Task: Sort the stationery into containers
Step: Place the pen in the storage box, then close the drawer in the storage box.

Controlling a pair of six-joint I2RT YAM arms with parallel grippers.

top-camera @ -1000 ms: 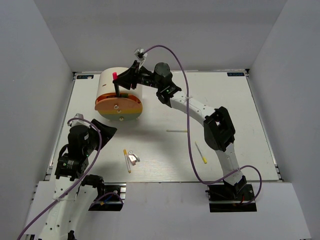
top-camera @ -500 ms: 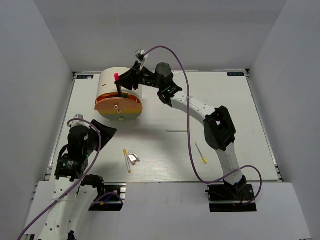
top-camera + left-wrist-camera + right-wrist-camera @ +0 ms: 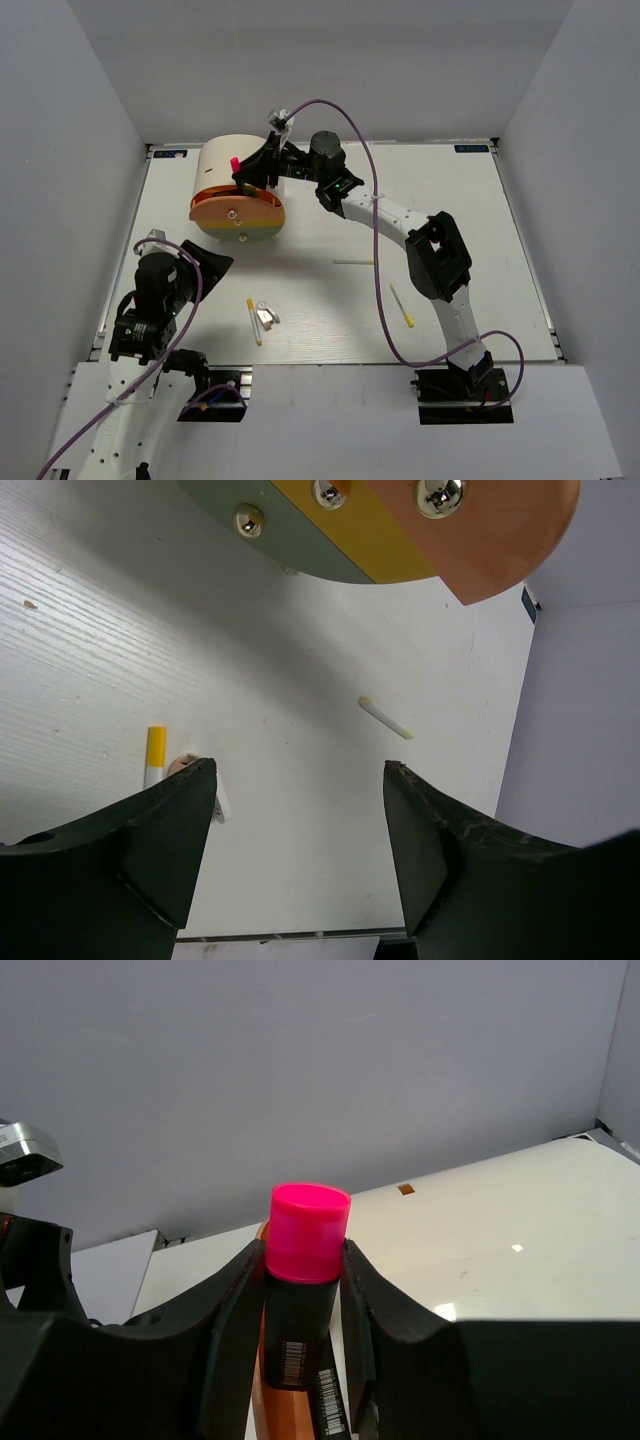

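Under your right gripper (image 3: 243,176) sits the cabinet (image 3: 222,160), its orange drawer (image 3: 238,208) apparently drawn out beneath the fingers. Those fingers are clamped partway on a pink-capped marker (image 3: 235,165) held upright over the drawer, so I judge you are mid-drop and this piece is not yet stowed. Your left gripper (image 3: 208,262) hangs wide apart and empty, well short of the cabinet. Left on the table (image 3: 470,210) are a white stick (image 3: 353,262), a yellow-tipped stick (image 3: 402,306), a yellow stick (image 3: 253,321) and, just beside it, the clip (image 3: 265,317), all well apart from your right fingers. Whether any drawer already holds something, no view tells. The top view alone gives you that whole spread. The right wrist view alone shows the grip: both fingers (image 3: 225,1330) pressing the black barrel just below the cap. The left wrist view alone shows the knobbed drawer fronts beyond your left fingers (image 3: 160,850), with nothing between them.
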